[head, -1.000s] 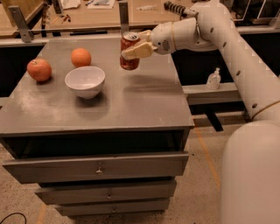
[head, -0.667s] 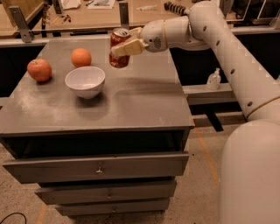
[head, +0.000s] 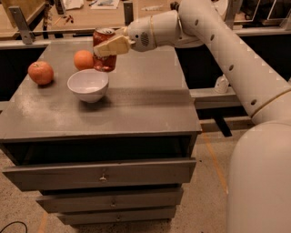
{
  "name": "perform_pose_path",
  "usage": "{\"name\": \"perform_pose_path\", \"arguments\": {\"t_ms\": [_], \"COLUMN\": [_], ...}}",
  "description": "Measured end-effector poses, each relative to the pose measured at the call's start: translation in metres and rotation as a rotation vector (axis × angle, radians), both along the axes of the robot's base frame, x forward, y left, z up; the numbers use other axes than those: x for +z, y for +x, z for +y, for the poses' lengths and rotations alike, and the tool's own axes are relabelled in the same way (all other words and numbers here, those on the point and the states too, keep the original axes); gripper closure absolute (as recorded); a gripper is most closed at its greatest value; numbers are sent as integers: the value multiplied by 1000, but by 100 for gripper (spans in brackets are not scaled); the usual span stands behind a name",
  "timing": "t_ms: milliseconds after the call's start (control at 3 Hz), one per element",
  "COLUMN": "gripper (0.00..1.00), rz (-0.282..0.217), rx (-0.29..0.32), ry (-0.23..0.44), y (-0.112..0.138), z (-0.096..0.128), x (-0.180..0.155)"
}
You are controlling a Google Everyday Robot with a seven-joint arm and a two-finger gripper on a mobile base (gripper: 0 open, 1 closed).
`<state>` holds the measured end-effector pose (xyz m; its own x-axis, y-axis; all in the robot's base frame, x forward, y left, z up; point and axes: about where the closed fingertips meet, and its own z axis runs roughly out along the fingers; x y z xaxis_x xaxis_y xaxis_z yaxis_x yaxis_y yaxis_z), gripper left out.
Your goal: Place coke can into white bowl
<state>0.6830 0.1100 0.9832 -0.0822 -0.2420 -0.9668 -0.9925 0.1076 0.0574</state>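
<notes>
The red coke can with a silver top is held upright in the air, just above and behind the right rim of the white bowl. My gripper reaches in from the right and is shut on the can, one beige finger across its front. The bowl stands on the grey cabinet top, left of centre, and looks empty.
An orange lies just behind the bowl, close to the can. A red apple lies at the left of the top. The cabinet has drawers below, slightly open. A workbench with clutter stands behind.
My gripper has carried the can to the left, from right of the bowl to just above its far right rim. The bowl and fruits have not moved.
</notes>
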Motion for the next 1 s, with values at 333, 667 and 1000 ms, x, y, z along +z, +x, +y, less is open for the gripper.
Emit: {"name": "perform_pose_path", "arguments": {"t_ms": [333, 667, 1000], "gripper": [100, 100, 81], "rz": [48, 61, 50], "rx": [22, 59, 61], "ry": [-1, 12, -5], "y": [-18, -29, -28], "z": [22, 43, 59], "x": [3, 4, -12]}}
